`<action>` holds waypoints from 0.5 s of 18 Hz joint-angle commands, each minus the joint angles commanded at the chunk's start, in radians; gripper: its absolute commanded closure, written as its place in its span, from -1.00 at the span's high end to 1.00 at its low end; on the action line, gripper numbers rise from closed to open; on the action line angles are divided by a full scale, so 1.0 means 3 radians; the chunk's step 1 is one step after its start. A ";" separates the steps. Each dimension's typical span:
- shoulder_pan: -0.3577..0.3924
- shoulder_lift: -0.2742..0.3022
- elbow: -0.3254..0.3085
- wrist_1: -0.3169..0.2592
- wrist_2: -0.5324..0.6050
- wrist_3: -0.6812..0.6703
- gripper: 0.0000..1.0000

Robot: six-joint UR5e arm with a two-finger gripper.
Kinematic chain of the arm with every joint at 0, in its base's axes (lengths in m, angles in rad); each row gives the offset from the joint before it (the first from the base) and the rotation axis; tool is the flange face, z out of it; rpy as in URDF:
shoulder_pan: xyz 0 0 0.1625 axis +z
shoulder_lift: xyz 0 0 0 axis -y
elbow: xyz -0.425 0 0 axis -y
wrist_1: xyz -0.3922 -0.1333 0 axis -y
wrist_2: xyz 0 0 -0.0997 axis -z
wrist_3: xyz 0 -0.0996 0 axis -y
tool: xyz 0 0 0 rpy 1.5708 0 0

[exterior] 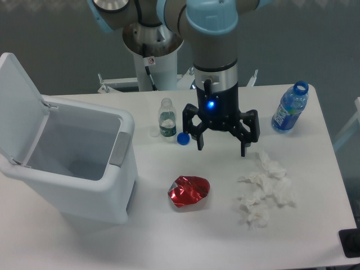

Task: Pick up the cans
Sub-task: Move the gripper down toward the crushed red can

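so the crushed red can (189, 191) is sitting on the white table (315, 236) out front, roughly in the middle, just to the right of the open white bin (70, 169) and left of the tissue wads (264, 191). the gripper (221, 147) hangs above the table behind the can, fingers spread wide and holding nothing, clearly apart from it. behind that there's a small clear bottle (166, 118) with a blue cap (182, 138) lying next to it, and a blue bottle (290, 108) further right, neither is the target. my read on the can: it's thin metal and squashed flat-ish, so probably super light and a bit springy, and the shiny skin looks slippery. the lumpy shape means no clean parallel faces, so i'd come straight down over the middle and close across the narrower width where the body looks thickest, not on the ragged edges. squeeze too hard and it'll likely just crumple more, too soft and it could twist or pop out sideways.
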State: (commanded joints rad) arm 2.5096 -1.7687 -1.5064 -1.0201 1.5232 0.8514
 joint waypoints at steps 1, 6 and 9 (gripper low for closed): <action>0.0000 0.0000 -0.0005 0.0000 0.0005 0.0040 1.00; 0.0010 0.0000 -0.0036 -0.0005 0.0000 0.0107 1.00; 0.0010 -0.0020 -0.0061 0.0148 0.0000 0.0092 1.00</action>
State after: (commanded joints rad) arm 2.5127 -1.7748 -1.5247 -0.9758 1.5232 0.8790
